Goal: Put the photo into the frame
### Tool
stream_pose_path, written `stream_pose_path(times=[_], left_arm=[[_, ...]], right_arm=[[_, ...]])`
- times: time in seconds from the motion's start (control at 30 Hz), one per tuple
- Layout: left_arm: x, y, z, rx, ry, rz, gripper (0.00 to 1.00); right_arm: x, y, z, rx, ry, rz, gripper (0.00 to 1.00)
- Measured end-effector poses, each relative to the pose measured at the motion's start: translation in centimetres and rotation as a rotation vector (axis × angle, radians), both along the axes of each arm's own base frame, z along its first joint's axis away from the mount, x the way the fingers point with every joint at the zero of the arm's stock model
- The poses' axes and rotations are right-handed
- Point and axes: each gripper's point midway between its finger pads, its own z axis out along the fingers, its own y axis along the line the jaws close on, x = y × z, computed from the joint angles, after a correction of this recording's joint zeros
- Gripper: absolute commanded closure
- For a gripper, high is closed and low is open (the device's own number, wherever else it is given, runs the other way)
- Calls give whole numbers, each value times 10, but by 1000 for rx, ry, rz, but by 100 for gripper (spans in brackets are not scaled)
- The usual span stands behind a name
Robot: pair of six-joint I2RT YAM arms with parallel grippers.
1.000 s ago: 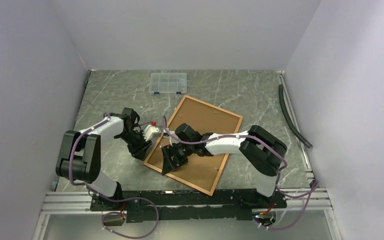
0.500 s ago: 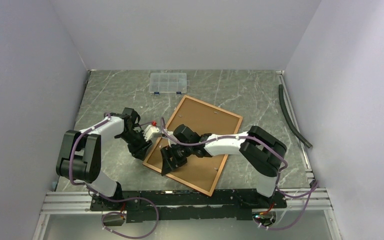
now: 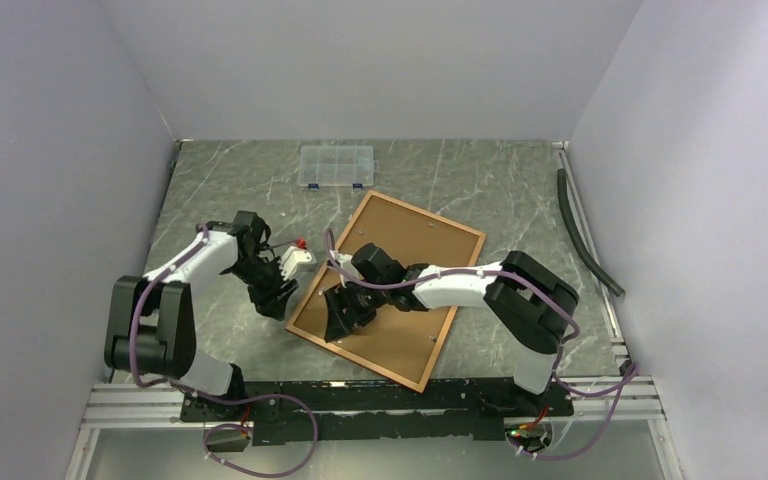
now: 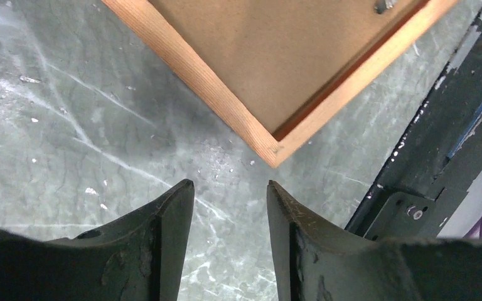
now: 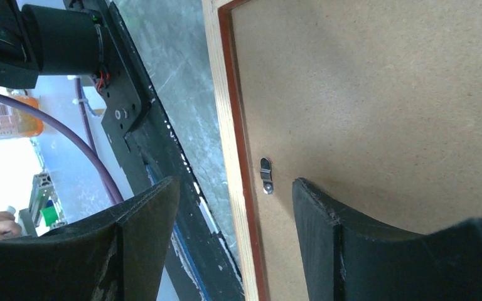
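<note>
The frame [image 3: 428,213] lies face-down at centre, long axis far-to-near; your right gripper [image 5: 235,185] — jaws spread, empty — hangs over its near rail by a turn clip [image 5: 265,175], nearer than your parted left gripper [image 4: 229,185]; photo unseen.

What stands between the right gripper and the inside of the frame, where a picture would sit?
The brown backing board fills the back of the frame, flat inside its wooden border. A small metal clip sits at its edge, under the open right gripper. No photo is visible.
</note>
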Motion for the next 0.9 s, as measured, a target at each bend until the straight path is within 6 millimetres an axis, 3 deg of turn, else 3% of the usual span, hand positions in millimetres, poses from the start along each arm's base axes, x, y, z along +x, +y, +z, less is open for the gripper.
stream_pose_path(times=[0.1, 0.17, 0.4, 0.6, 0.9], left_arm=[[-6, 0, 9, -25, -49, -26, 44], [-14, -2, 9, -35, -55, -39, 37], [-36, 0, -19, -11, -37, -85, 38], [-14, -5, -20, -17, -124, -68, 38], [-12, -6, -21, -16, -106, -44, 39]], right_arm=[[-3, 0, -5, -4, 12, 16, 31], [-5, 1, -5, 5, 16, 31, 31], [-10, 7, -6, 21, 11, 72, 31], [-16, 9, -6, 28, 10, 96, 32], [-16, 10, -6, 35, 1, 106, 35]])
